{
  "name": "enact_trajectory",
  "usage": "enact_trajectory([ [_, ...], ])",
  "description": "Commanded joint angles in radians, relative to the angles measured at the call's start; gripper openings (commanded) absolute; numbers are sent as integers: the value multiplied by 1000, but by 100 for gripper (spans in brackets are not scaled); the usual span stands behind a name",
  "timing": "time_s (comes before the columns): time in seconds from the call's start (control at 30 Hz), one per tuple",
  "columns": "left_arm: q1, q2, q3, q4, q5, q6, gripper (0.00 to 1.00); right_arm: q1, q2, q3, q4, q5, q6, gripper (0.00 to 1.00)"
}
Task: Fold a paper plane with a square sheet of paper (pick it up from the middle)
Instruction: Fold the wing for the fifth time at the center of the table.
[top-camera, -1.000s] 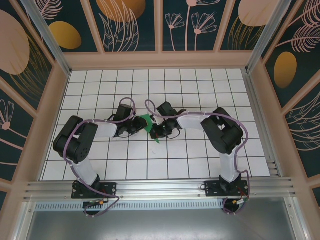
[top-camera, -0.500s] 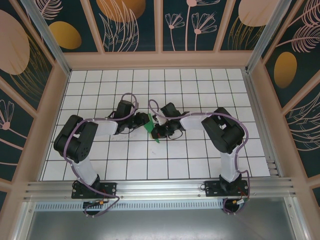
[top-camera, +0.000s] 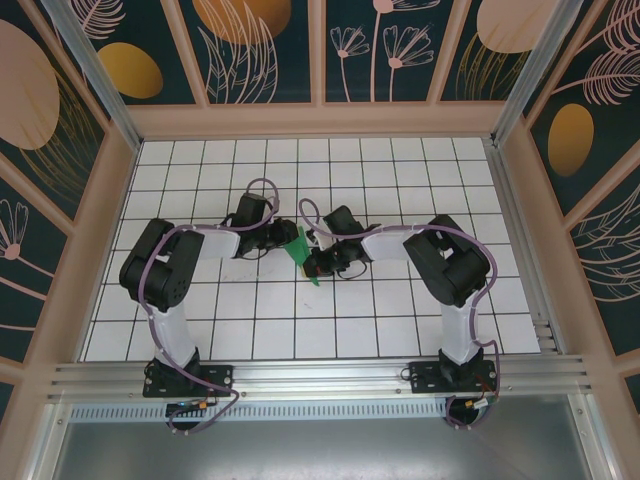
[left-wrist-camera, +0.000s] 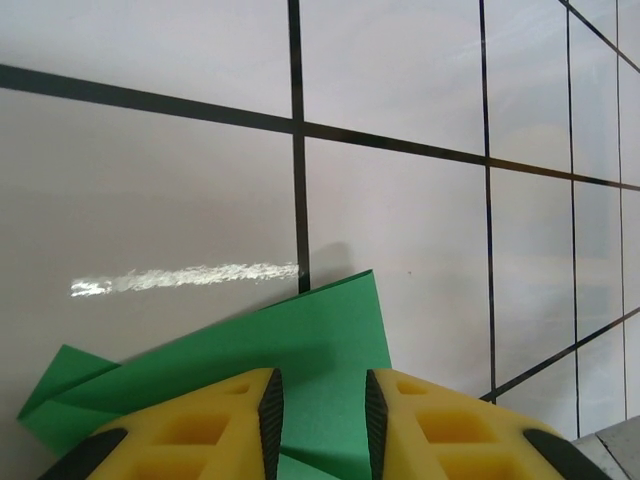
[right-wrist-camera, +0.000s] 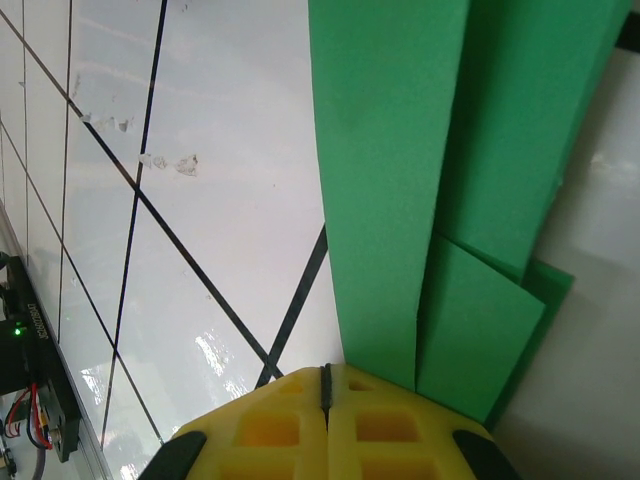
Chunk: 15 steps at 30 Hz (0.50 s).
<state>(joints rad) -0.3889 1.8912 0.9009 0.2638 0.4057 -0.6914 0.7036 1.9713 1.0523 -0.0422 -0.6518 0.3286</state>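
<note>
Top view: paper (top-camera: 298, 248) sits mid-frame on the bench (top-camera: 400, 170), between the left pincer (top-camera: 283, 240) and right pincer (top-camera: 315, 262). It is small and folded, no longer a flat square.

Left wrist: left pincer (left-wrist-camera: 318, 410) released, jaws apart over the paper (left-wrist-camera: 300, 340). Layered corner at lower centre, spare flap lower left.

Right wrist: right pincer (right-wrist-camera: 325, 385) clenched. Unclear whether it pinches the paper (right-wrist-camera: 390, 150). Long overlapping strips run up the right half.

Judgement: several folds in, no finished dart yet. Wing folds likely remain.
</note>
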Motion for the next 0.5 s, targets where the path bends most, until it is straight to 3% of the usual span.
enact_trajectory([
  [0.0, 43, 53, 33, -40, -79, 85, 32, -16, 49, -68, -153, 93, 6, 4],
  [0.47, 133, 86, 119, -92, -123, 139, 32, -29, 27, -100, -140, 94, 15, 4],
])
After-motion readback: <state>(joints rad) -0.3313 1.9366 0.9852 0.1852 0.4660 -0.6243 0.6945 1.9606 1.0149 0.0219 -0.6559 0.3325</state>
